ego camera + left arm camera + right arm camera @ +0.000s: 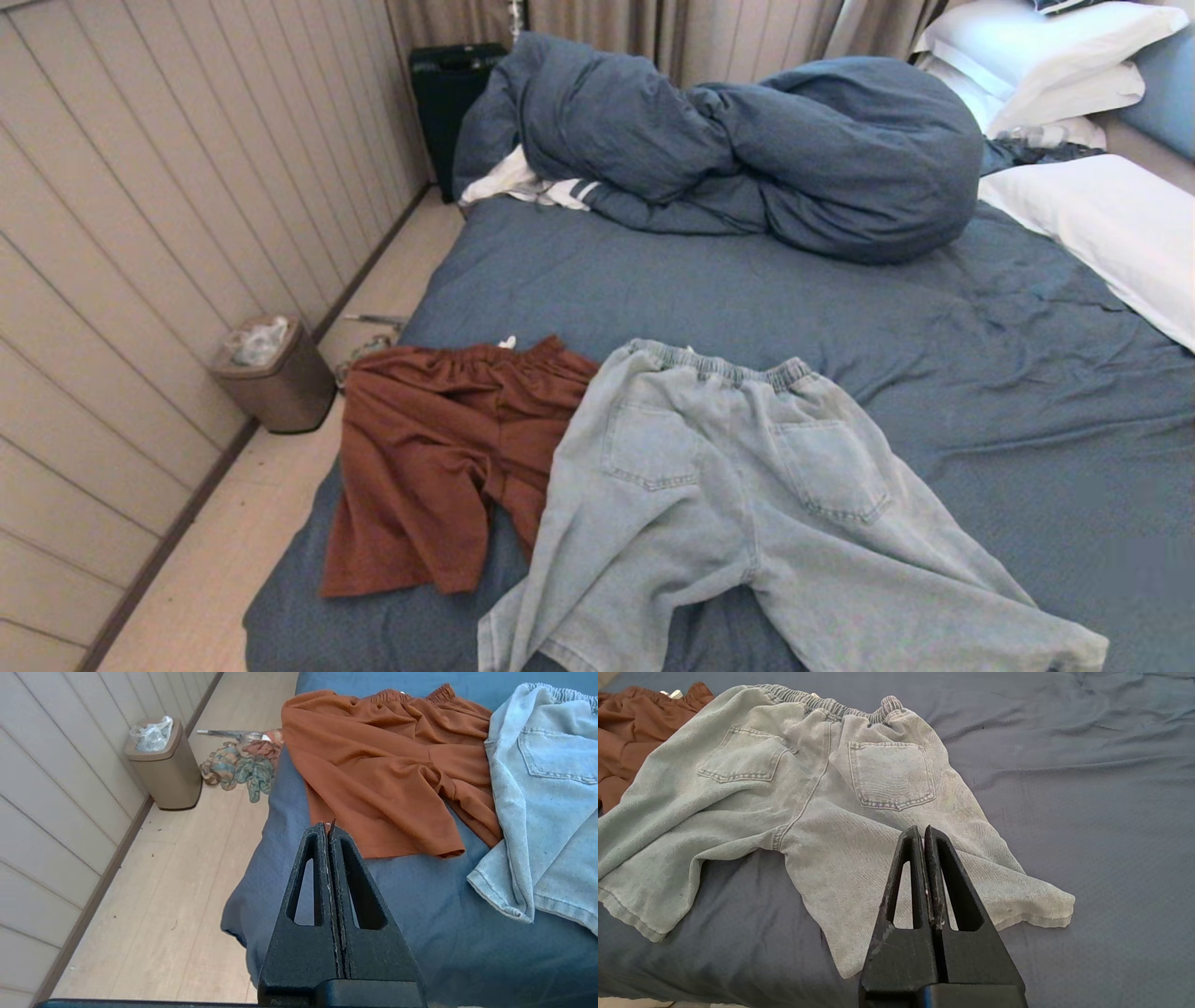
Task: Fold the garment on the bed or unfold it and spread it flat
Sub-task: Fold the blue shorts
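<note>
A bin (277, 378) stands on the floor left of the bed (747, 299); rust shorts (439, 457) lie on the bed's near left part, their right edge under the pale jeans (747, 504) spread flat beside them; the duvet (747, 149) is bunched at the bed's far side; pillows (1102, 215) at its right. Left gripper (328, 829) hangs over the bed's near left corner, fingers together, empty; right gripper (923, 833) over the jeans' leg, fingers together, empty.
</note>
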